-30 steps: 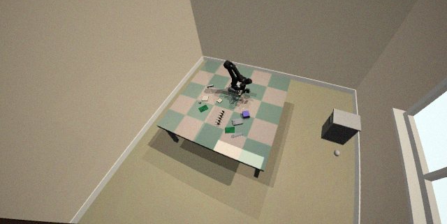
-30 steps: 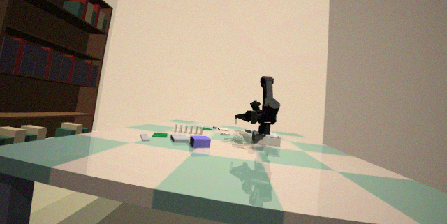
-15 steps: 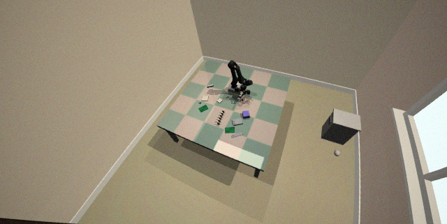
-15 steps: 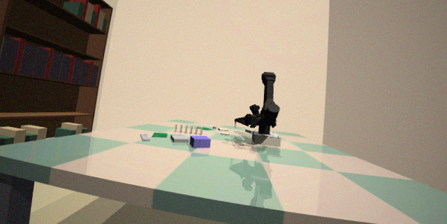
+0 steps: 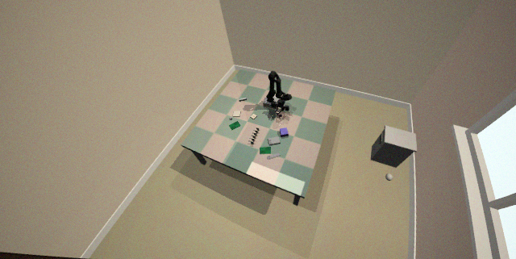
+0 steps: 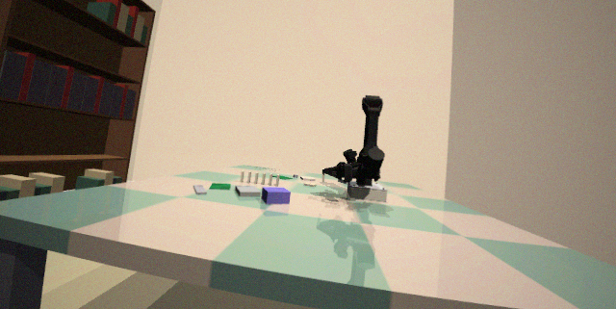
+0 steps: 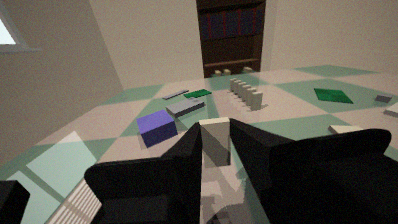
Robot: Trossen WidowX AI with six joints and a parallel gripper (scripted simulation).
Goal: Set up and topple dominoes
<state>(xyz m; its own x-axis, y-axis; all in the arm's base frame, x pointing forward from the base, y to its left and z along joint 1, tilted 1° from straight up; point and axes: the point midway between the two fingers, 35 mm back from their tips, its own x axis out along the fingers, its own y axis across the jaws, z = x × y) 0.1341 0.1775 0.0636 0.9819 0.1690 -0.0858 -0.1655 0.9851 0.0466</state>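
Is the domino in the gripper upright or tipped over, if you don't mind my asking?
Upright: in the exterior view the domino hangs long side vertical from the gripper.
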